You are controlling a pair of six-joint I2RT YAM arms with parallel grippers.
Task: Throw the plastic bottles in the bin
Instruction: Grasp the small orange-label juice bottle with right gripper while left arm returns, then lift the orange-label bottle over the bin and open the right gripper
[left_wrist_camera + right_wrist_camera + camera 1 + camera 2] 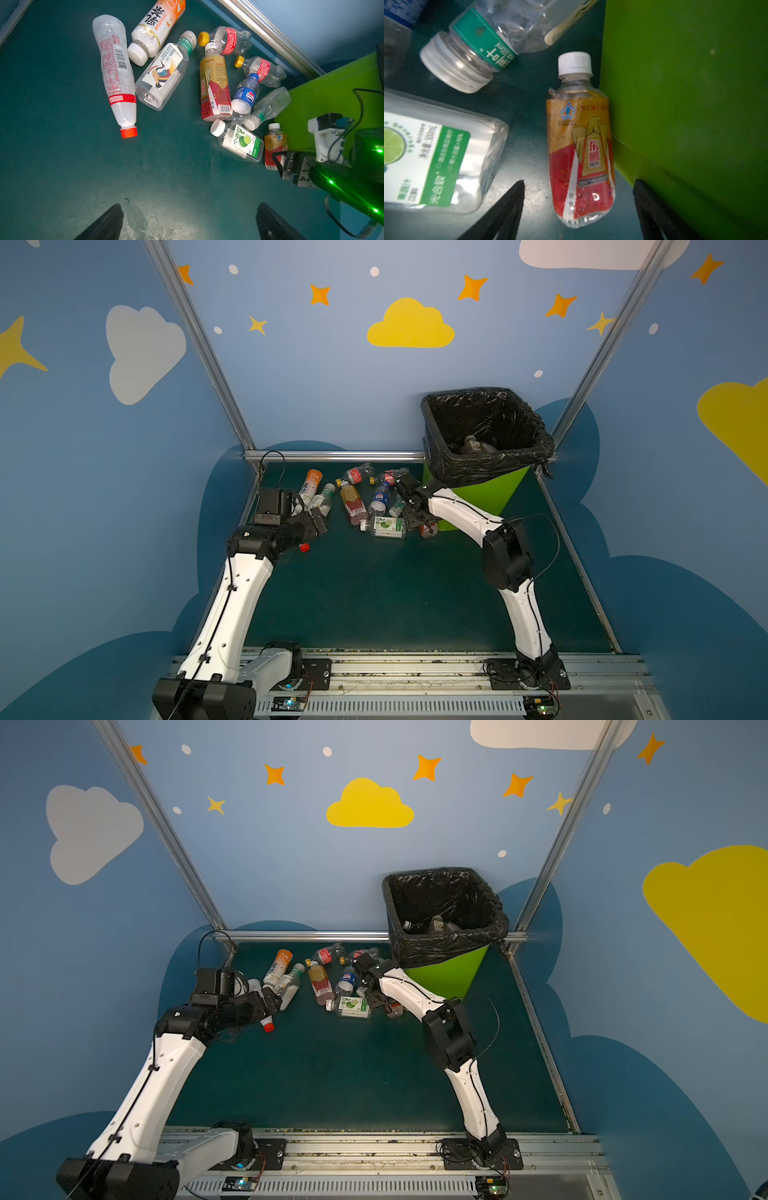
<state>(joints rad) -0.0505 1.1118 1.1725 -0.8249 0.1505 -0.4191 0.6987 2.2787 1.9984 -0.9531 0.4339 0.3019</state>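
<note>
**Right gripper straddles bottle at bin's foot**

Just right of centre in a top view, the red-and-gold bottle (429,530) lies against the wall of the lime-green bin (482,493). The right gripper (579,181) hangs over it, jaws spread wide and empty, with the bottle's long axis running across their closing line. The left gripper (190,204), equally wide, hovers well apart, left of centre.

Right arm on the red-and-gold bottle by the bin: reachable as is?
Probably yes. The right tool is open, with the red-and-gold bottle lying between its fingers and nothing on top. The bin wall presses against one side, so that finger has little room.
</note>
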